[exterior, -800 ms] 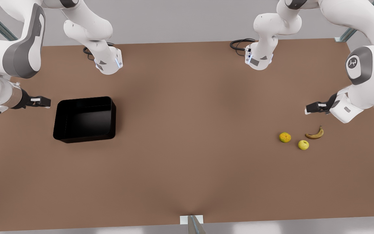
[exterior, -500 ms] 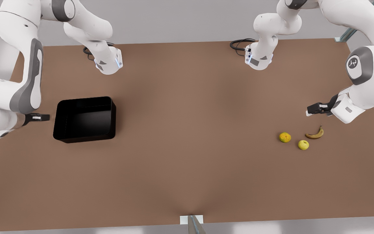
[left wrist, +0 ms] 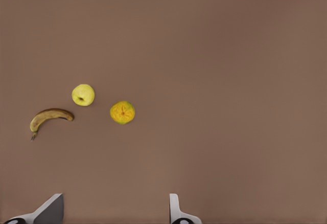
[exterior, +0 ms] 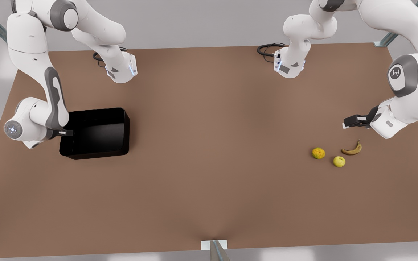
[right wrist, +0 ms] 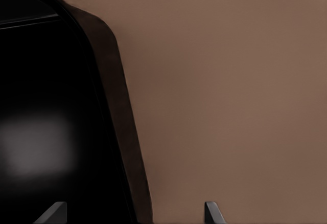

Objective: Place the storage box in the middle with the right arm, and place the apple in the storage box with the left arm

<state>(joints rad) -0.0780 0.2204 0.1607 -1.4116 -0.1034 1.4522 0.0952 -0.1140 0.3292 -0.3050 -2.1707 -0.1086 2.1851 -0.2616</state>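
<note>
The glossy black storage box [exterior: 93, 154] sits on the table at the front view's left. My right gripper [exterior: 66, 133] hovers at the box's wall on that side. In the right wrist view it [right wrist: 133, 215] is open, one fingertip over the dark inside and the other over the table, with the wall [right wrist: 120, 132] between them. The yellow-green apple [exterior: 339, 161] lies at the front view's right. My left gripper [exterior: 347, 122] hangs above and behind it. The left wrist view shows this gripper [left wrist: 113, 215] open and empty, well apart from the apple [left wrist: 83, 94].
A rough orange-yellow fruit [exterior: 318, 153] [left wrist: 122, 112] and a brown-spotted banana [exterior: 352, 149] [left wrist: 49, 115] lie close beside the apple. The brown table [exterior: 209, 145] stretches bare between the box and the fruits. Both arm bases stand at the far edge.
My right arm has swung inward, carrying its gripper from outside the box toward the front view's right until it reached the box's wall. The left gripper has barely shifted. Box and fruits stay put.
</note>
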